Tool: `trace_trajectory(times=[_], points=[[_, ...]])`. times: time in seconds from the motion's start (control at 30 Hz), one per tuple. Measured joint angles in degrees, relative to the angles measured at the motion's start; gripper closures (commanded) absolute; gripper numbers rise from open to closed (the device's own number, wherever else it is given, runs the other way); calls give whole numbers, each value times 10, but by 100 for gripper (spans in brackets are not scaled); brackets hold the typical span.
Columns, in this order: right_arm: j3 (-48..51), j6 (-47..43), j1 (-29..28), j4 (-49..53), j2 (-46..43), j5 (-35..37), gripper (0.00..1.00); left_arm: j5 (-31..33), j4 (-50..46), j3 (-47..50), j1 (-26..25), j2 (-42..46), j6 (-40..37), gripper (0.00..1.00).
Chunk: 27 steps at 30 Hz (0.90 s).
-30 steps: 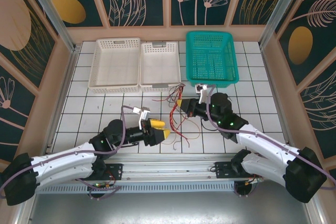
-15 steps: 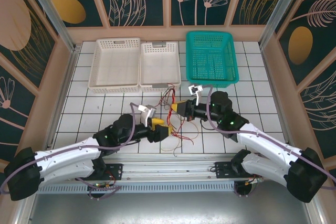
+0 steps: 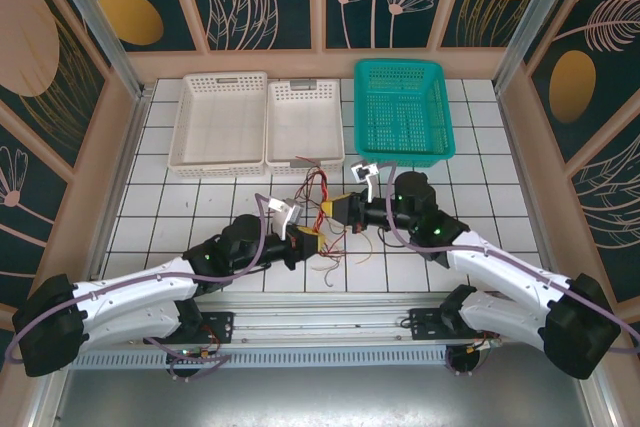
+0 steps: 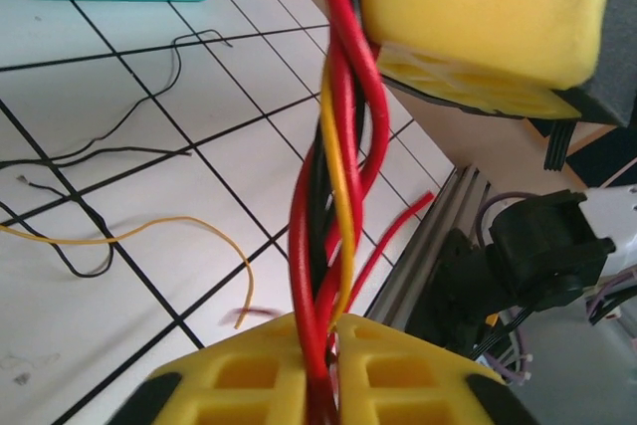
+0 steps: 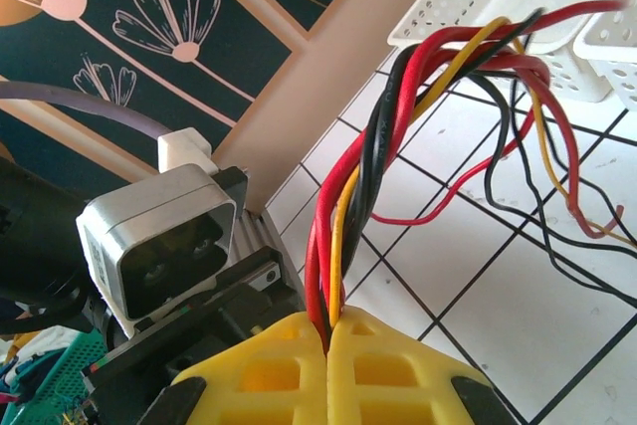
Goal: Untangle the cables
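Near the teal basket [image 3: 400, 67], left gripper [image 4: 333, 335] and right gripper [image 5: 328, 330] each clamped the twisted cables [image 4: 338, 146]; gentle counter-twisting seemed wisest.

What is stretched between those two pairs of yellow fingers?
A twisted bundle of red, black and yellow cables, pinched by the left fingers and the right fingers; the left wrist view shows it best.

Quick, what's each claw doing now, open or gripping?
Left gripper: shut on the twisted bundle of thin red, black and yellow cables.
Right gripper: shut on the same bundle.
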<state>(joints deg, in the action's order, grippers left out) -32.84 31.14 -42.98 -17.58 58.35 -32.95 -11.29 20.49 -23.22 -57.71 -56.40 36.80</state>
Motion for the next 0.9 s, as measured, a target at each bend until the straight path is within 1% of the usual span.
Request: trace_trajectory(times=[0.17,0.33,0.43,0.5,0.57,0.63,0.73,0.77,0.83,0.87,0.9], points=[[-15,-13,-2,30,4,17,100,3,-2,0,0,6,2,100],[-23,-24,-3,54,9,31,100,15,-6,14,0,36,7,100],[-23,-23,-6,56,11,28,85,18,-6,27,0,54,12,100],[-22,-20,-7,54,11,21,69,22,-4,34,0,61,16,100],[-17,-17,-6,41,11,13,56,24,-1,39,0,65,20,100],[-9,-14,-6,24,9,1,52,25,3,41,0,65,23,100],[6,-6,-6,1,4,-13,52,28,3,42,0,65,26,100],[9,-3,-6,-4,3,-17,55,28,4,42,0,65,27,100],[10,0,-6,-9,3,-24,64,29,5,42,0,65,27,100],[10,3,-6,-12,4,-27,66,30,5,42,0,65,28,100],[11,7,-6,-15,5,-29,66,31,6,42,0,65,29,100]])
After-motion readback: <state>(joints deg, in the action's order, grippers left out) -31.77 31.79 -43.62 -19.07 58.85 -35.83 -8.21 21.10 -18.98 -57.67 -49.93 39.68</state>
